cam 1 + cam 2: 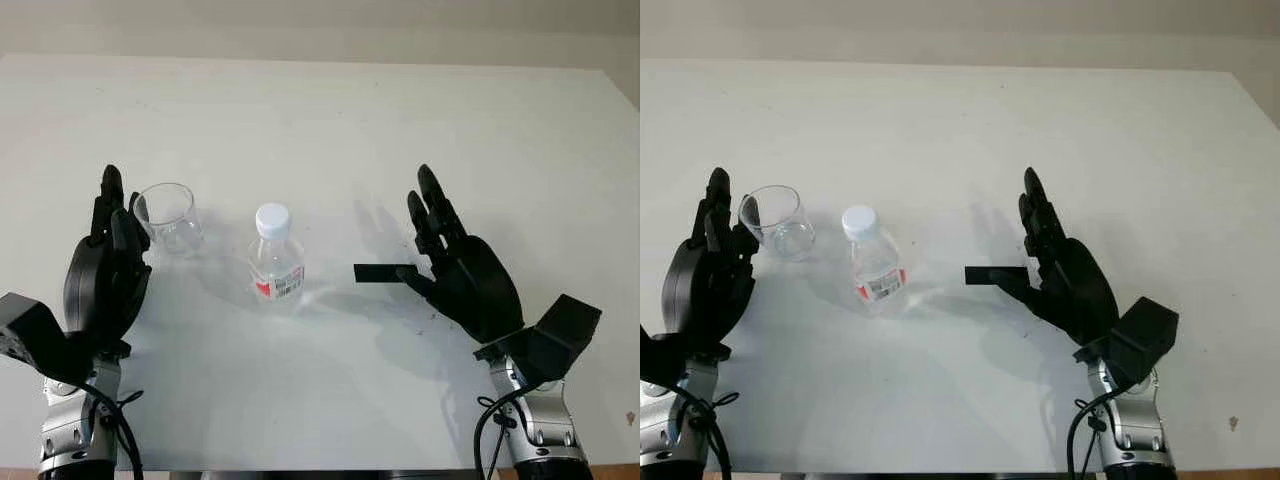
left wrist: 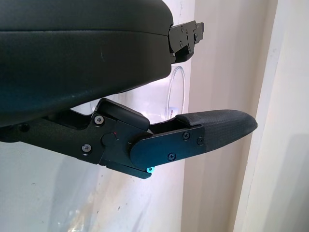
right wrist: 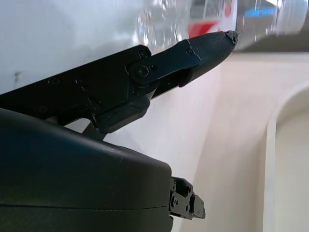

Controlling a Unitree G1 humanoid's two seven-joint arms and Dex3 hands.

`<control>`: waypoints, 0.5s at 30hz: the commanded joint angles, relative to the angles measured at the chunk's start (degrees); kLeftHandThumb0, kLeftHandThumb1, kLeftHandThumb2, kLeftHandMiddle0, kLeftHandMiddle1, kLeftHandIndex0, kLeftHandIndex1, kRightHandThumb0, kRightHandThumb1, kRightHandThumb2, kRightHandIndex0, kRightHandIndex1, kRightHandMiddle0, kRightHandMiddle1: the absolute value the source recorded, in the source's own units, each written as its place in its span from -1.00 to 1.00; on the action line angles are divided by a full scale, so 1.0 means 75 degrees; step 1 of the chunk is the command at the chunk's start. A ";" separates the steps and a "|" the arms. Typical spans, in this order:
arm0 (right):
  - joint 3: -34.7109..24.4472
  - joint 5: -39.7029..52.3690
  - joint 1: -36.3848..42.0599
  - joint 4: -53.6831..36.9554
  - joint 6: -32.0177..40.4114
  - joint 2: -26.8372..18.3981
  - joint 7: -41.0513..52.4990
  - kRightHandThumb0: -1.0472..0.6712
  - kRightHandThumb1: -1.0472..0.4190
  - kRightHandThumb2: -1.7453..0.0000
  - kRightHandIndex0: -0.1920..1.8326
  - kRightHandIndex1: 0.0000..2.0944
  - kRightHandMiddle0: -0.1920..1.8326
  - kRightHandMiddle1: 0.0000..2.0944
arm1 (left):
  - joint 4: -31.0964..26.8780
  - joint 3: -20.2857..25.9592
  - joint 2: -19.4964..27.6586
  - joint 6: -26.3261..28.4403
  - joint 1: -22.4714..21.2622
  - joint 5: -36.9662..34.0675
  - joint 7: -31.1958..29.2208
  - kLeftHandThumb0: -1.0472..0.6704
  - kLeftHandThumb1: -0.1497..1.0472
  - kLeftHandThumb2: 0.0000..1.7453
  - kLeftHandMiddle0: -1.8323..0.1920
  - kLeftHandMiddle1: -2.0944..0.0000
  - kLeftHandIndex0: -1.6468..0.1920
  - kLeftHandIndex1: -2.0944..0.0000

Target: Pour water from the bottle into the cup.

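Standing upright mid-table, capped water bottle (image 1: 275,262) sits between both hands; clear cup (image 1: 168,216) just left of it on white table (image 1: 330,130). Left hand (image 1: 105,270) released beside cup, right hand (image 1: 455,262) released, apart from bottle. Left wrist: cup rim beyond fingers (image 2: 212,128). Right wrist: bottle label past fingertip (image 3: 217,43).

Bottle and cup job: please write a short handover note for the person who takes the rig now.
Left hand: open, holds nothing, close beside the cup, on its left.
Right hand: open, holds nothing, to the right of the bottle, with a gap between.
Bottle: upright on the table, white cap on, to the right of the cup.
Cup: upright, looks empty.
Done: nothing yet.
Left: grasp the bottle, remove the cap, pour into the cup.
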 commanded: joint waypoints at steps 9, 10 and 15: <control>0.1119 -0.0063 -0.1529 0.0677 0.0876 0.0600 0.0870 -0.92 -0.87 0.95 -1.00 -1.00 -1.00 -1.00 | -0.0012 -0.0021 -0.0050 -0.0077 -0.0049 0.0047 0.0021 -0.72 1.00 -0.27 1.00 1.00 1.00 1.00; 0.1204 -0.0107 -0.1647 0.0783 0.0887 0.0678 0.0923 -0.93 -0.86 0.95 -1.00 -1.00 -1.00 -1.00 | -0.0030 -0.0015 -0.0056 -0.0071 -0.0036 0.0046 0.0035 -0.72 1.00 -0.27 1.00 1.00 1.00 1.00; 0.1530 -0.0310 -0.2092 0.1335 0.0788 0.0939 0.1179 -0.96 -0.86 0.94 -1.00 -1.00 -1.00 -1.00 | -0.0078 0.0018 -0.0030 -0.0079 0.0019 0.0026 0.0033 -0.72 1.00 -0.27 1.00 1.00 1.00 1.00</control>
